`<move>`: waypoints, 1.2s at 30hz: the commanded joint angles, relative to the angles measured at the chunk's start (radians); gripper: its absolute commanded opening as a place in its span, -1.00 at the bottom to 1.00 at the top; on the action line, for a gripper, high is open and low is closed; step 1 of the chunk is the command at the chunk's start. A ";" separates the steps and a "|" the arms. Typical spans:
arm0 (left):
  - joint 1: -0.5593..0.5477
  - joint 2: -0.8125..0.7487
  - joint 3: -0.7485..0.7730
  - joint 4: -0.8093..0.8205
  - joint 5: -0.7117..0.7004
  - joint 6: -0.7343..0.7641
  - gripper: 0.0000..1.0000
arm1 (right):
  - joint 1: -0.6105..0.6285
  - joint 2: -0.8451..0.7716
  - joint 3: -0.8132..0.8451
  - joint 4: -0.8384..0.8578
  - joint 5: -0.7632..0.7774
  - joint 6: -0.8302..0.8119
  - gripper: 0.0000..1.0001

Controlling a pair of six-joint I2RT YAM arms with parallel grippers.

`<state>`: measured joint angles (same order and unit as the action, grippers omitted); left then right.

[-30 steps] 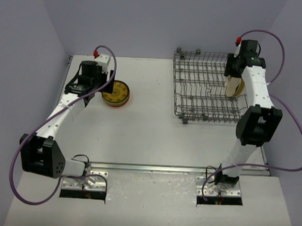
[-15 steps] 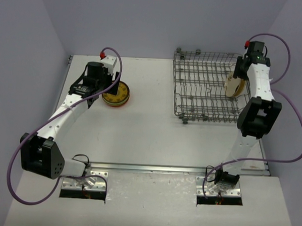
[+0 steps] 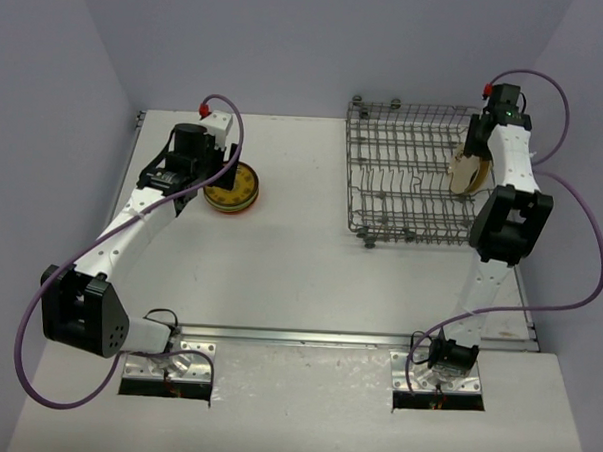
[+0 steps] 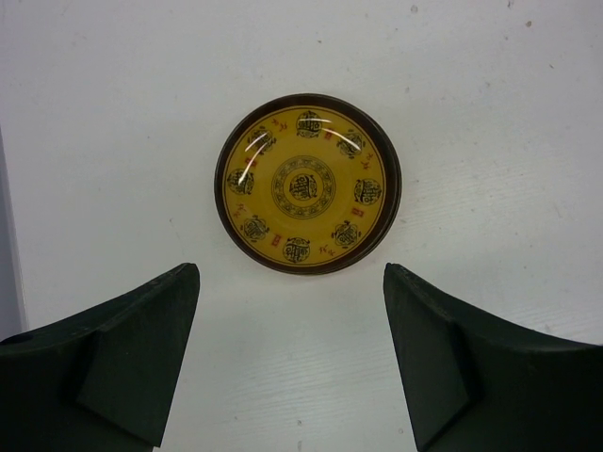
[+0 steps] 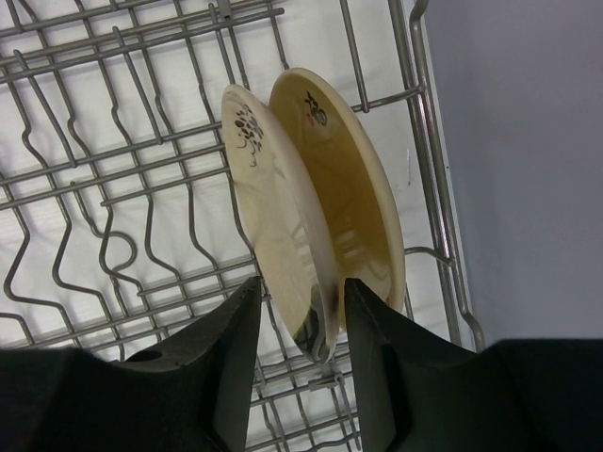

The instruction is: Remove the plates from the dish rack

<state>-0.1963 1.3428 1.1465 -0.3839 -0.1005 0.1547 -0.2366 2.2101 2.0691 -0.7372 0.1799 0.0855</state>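
**A:** Top view first. What has changed?

**B:** The left arm (image 3: 132, 214) has only turned a little in the last second. It hangs at ten o'clock of the stack (image 3: 233, 187), which sits at ten o'clock on the bench (image 3: 299, 276). I judge that plate delivered. The right arm (image 3: 509, 165) has slid out toward three o'clock, to the three o'clock edge of the rack (image 3: 411, 237). It is now over the tan plates (image 3: 468, 173) standing there. I see no others in the rack, so the job looks near its end.

**A:** And the poses?

**B:** The left arm has its elbow low and out at eight o'clock, with the wrist raised. The right arm is folded tall, its wrist tipped down into the rack.

**A:** Left wrist view?

**B:** The left fingers (image 4: 132, 358) are spread wide and hold nothing. The yellow plate (image 4: 308, 184) lies flat at twelve o'clock from them, apart.

**A:** Right wrist view?

**B:** The two tan plates stand on edge near the rack's side wire. The right fingers (image 5: 226, 377) straddle the lower rim of the nearer plate (image 5: 273, 217), one on each face and close in. Whether they press it yet I cannot tell.
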 commanded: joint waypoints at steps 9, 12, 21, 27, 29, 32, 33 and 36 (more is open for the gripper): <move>-0.005 0.004 0.041 0.049 -0.001 0.003 0.54 | -0.007 -0.005 0.061 0.036 0.006 -0.019 -0.78; -0.005 0.006 0.045 0.049 0.001 0.001 0.54 | -0.006 -0.040 0.045 0.038 0.003 -0.024 -0.95; -0.003 0.006 0.059 0.037 -0.001 -0.004 0.54 | 0.005 -0.208 0.032 0.051 -0.017 -0.085 -1.00; -0.003 0.001 0.078 0.025 0.034 -0.023 0.61 | 0.024 -0.337 0.025 0.090 -0.081 -0.144 -1.00; -0.003 -0.012 0.085 0.018 0.108 -0.039 0.68 | 0.025 -0.392 0.005 0.086 -0.181 -0.125 -1.00; 0.009 -0.060 0.077 0.029 0.308 -0.073 0.82 | 0.032 -0.476 -0.076 0.081 -0.432 -0.035 -1.00; 0.015 -0.080 0.073 0.040 0.393 -0.093 0.85 | 0.037 -0.502 -0.115 0.082 -0.475 -0.009 -1.00; 0.029 -0.117 0.073 0.091 0.615 -0.189 0.94 | 0.051 -0.584 -0.266 0.130 -0.701 0.092 -1.00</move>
<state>-0.1850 1.3183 1.1854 -0.3912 0.1670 0.0869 -0.2064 1.7123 1.9470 -0.6770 -0.1782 0.0321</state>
